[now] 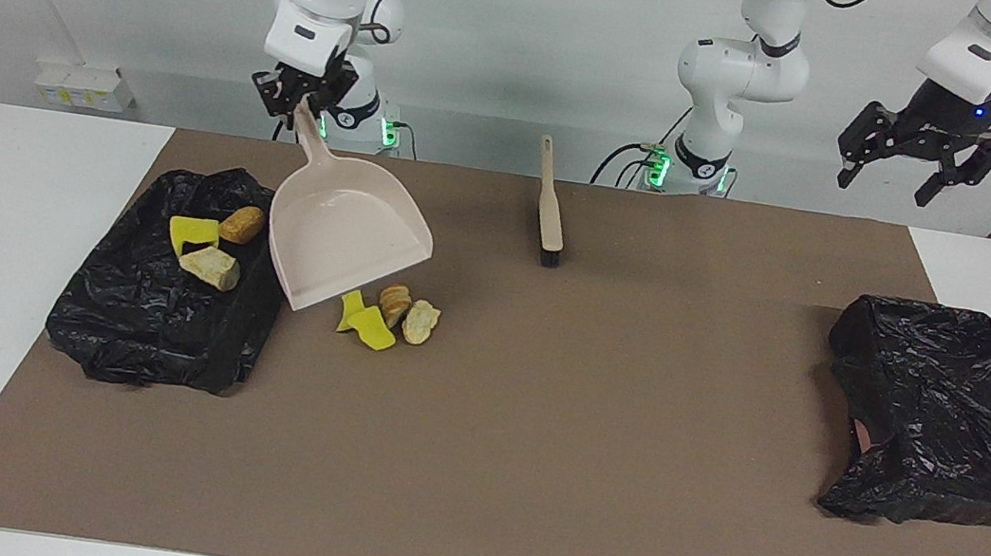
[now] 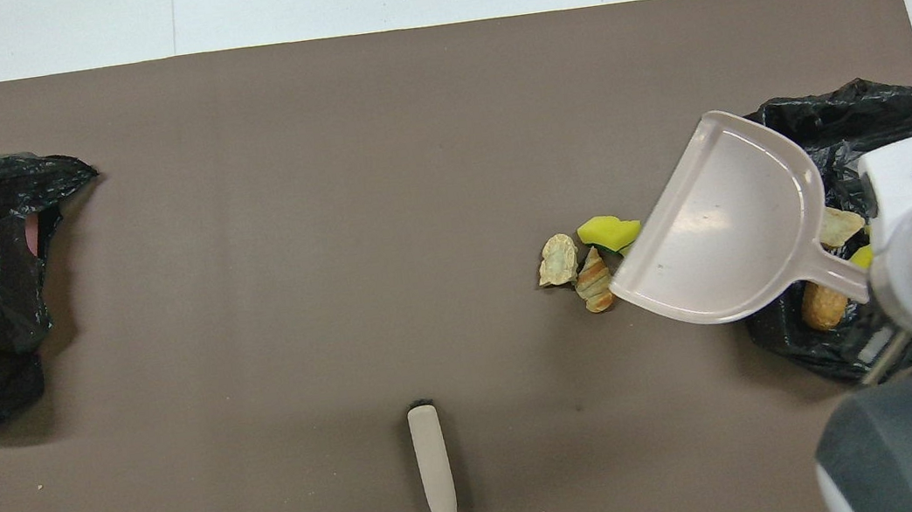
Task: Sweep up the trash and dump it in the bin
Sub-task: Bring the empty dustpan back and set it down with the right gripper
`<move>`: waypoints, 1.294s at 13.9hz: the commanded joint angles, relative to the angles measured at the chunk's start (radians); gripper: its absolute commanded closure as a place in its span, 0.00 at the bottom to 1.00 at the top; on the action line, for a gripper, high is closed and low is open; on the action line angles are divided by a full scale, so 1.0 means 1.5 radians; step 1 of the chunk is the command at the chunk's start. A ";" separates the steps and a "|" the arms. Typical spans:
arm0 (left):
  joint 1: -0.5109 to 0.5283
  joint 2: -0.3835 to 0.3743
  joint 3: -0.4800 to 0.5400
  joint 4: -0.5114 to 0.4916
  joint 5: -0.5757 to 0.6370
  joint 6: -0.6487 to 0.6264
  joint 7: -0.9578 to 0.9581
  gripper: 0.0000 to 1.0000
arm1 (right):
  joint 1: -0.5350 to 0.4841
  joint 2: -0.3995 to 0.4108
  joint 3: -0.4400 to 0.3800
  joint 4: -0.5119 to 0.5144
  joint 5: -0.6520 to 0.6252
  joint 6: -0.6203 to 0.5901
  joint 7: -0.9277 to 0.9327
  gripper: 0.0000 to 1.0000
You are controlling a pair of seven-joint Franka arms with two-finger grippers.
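Observation:
My right gripper (image 1: 301, 96) is shut on the handle of a beige dustpan (image 1: 347, 239). It holds the pan empty and tilted in the air, with the lip over the loose trash pile (image 1: 385, 313) on the mat; the pan also shows in the overhead view (image 2: 726, 229). The pile (image 2: 584, 261) has yellow scraps and beige-brown lumps. The black bag-lined bin (image 1: 155, 319) at the right arm's end holds a yellow scrap (image 1: 193, 231), a brown lump (image 1: 242, 224) and a beige lump (image 1: 210, 266). My left gripper (image 1: 889, 177) is open and waits high over the left arm's end.
A beige brush (image 1: 550, 209) lies on the brown mat (image 1: 528, 464) close to the robots, near the middle; it also shows in the overhead view (image 2: 435, 479). A second black bag-covered bin (image 1: 947, 414) stands at the left arm's end.

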 commanded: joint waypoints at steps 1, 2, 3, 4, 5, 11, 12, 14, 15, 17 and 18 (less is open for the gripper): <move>0.005 -0.001 -0.006 0.010 0.008 -0.017 0.005 0.00 | -0.006 0.118 0.086 0.081 0.053 0.003 0.246 1.00; 0.006 -0.001 -0.006 0.010 0.008 -0.017 0.005 0.00 | -0.005 0.169 0.118 0.118 0.062 0.032 0.337 1.00; 0.006 -0.001 -0.006 0.010 0.008 -0.018 0.005 0.00 | -0.005 0.224 0.162 0.148 0.060 0.064 0.438 1.00; 0.007 -0.001 -0.006 0.010 0.008 -0.017 0.005 0.00 | -0.005 0.279 0.197 0.184 0.054 0.102 0.524 1.00; 0.007 -0.001 -0.005 0.010 0.008 -0.017 0.005 0.00 | -0.004 0.325 0.221 0.210 0.047 0.137 0.574 1.00; 0.006 -0.001 -0.006 0.010 0.008 -0.017 0.005 0.00 | 0.065 0.555 0.297 0.314 -0.161 0.283 0.761 1.00; 0.006 -0.001 -0.006 0.010 0.008 -0.017 0.005 0.00 | 0.066 0.583 0.308 0.317 -0.207 0.300 0.786 1.00; 0.006 -0.001 -0.006 0.010 0.008 -0.017 0.005 0.00 | 0.069 0.611 0.313 0.315 -0.242 0.329 0.800 1.00; 0.006 -0.001 -0.006 0.010 0.008 -0.017 0.005 0.00 | 0.069 0.617 0.313 0.312 -0.244 0.342 0.800 1.00; 0.006 -0.002 -0.005 0.009 0.008 -0.019 0.005 0.00 | 0.070 0.638 0.313 0.298 -0.263 0.371 0.804 0.96; 0.006 -0.002 -0.006 0.009 0.008 -0.019 0.006 0.00 | 0.067 0.638 0.313 0.294 -0.268 0.375 0.805 0.88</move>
